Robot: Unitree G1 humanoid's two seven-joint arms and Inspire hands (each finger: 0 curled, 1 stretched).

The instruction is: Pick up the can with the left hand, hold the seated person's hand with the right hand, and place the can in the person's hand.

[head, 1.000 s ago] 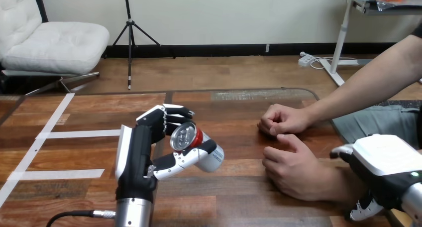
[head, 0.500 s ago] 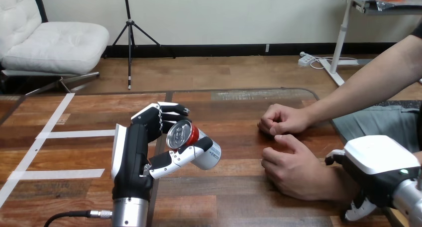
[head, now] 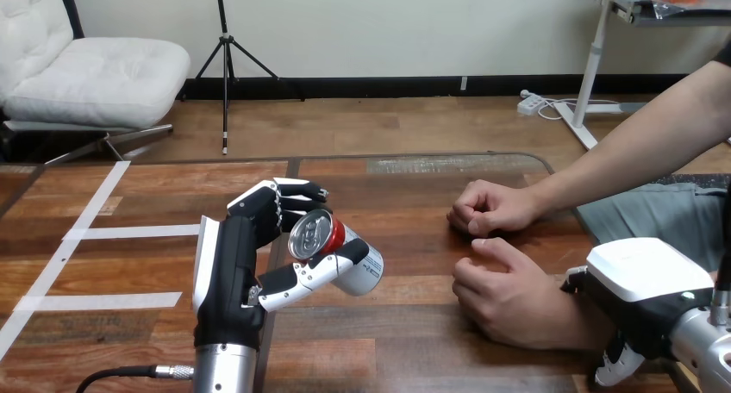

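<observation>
My left hand (head: 231, 272) is shut on a silver can with a red band (head: 338, 253), with the fingers behind it and the thumb across its front. It holds the can tilted above the table, its top facing me. The person's two hands rest on the table at the right. The farther hand (head: 490, 208) is a loose fist. The nearer hand (head: 504, 294) lies knuckles up with its fingers curled. My right hand (head: 646, 285) lies over the wrist of that nearer hand, white back up.
The wooden table (head: 405, 350) carries white tape strips (head: 95, 233) at its left. The person's forearm (head: 638, 147) slants in from the upper right. About a hand's width of bare wood separates the can from the person's nearer hand.
My right hand has lowered a little over the person's wrist. My left hand with the can has drifted slightly left and toward me. The person's hands have stayed put.
</observation>
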